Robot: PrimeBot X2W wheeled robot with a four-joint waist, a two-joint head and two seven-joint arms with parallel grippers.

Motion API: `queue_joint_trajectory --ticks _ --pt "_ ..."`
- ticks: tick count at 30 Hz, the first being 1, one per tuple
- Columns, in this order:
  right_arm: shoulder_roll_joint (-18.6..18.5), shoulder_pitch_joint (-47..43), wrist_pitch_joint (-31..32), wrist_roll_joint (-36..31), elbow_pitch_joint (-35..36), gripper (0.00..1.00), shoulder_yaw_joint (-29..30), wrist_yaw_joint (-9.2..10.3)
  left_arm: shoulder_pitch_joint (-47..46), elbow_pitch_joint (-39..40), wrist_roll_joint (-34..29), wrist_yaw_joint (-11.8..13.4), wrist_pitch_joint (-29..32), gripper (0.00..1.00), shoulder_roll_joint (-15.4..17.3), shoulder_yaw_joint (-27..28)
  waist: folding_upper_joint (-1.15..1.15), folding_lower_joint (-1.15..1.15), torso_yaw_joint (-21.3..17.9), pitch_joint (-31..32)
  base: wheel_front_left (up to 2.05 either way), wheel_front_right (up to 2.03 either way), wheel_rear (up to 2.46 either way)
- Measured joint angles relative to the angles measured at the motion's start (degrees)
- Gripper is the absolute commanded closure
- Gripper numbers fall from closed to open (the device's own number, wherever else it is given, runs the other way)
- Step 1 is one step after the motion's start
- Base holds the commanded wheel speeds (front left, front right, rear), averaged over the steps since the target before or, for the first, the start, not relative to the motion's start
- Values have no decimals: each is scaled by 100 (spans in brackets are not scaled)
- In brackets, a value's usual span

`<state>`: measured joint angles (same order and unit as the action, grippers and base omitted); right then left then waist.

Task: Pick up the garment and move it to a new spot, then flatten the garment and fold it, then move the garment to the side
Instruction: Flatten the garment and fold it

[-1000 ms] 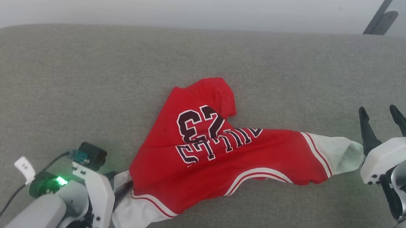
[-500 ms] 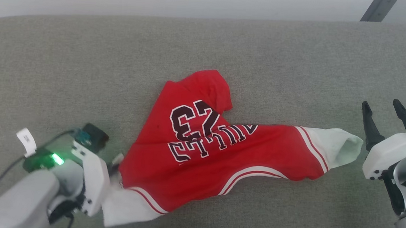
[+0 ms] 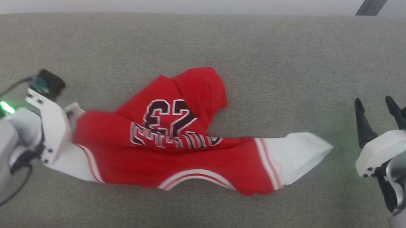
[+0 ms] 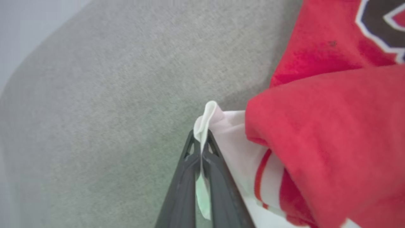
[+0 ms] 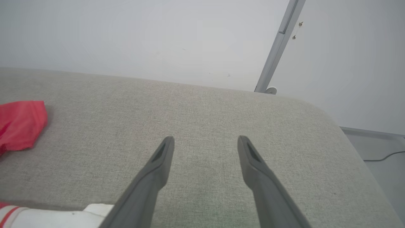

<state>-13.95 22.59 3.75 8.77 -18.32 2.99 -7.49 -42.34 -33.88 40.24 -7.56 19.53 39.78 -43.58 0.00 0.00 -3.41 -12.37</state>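
On the grey cushion (image 3: pixel 265 53) in front of the robot, the red shirt (image 3: pixel 192 160) lies across the middle, stretched from nine o'clock to three o'clock. Its body is bunched, and a flap by the number 23 is turned up toward twelve. The left fingers (image 4: pixel 185 183) are clenched on the edge of the white sleeve (image 4: pixel 234 139) at the nine o'clock end. I'd judge the first step is under way: the shirt is gripped and seems to be pulled along (the picture is smeared there, which hints at motion, though I can't swear to it). The right fingers (image 3: pixel 362 126) stand spread apart at three o'clock, holding nothing, near the other sleeve (image 3: pixel 294 153) but not touching it. By my reckoning the rest is left to do: setting the shirt down in its new spot, flattening it, folding it and moving it aside.

The left wrist view gives the pinch itself: a thin fold of white cloth pressed between the two dark fingers, its tip poking out past them. From the head camera that end reads as a pale wrist housing with a scrap of white beside it. That camera does give the whole lie of the shirt and both arms at once. The right wrist view adds grey cushion seen through the gap between its fingers, a red corner at nine o'clock, a white cuff at seven, and a grey pole (image 5: pixel 278 47) against the wall (image 5: pixel 126 31) at one o'clock.
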Motion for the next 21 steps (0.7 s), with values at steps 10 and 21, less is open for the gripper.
queue_joint_trajectory --ticks 10,21 --pt "81 66 -133 86 -94 0 -211 0 -259 -740 337 0 -156 15 -53 -313 0 0 -93 -17 0 0 0" --pt "53 15 -208 125 -109 0 -112 0 -420 -894 1223 0 659 0 66 -328 0 0 88 83 0 0 0"
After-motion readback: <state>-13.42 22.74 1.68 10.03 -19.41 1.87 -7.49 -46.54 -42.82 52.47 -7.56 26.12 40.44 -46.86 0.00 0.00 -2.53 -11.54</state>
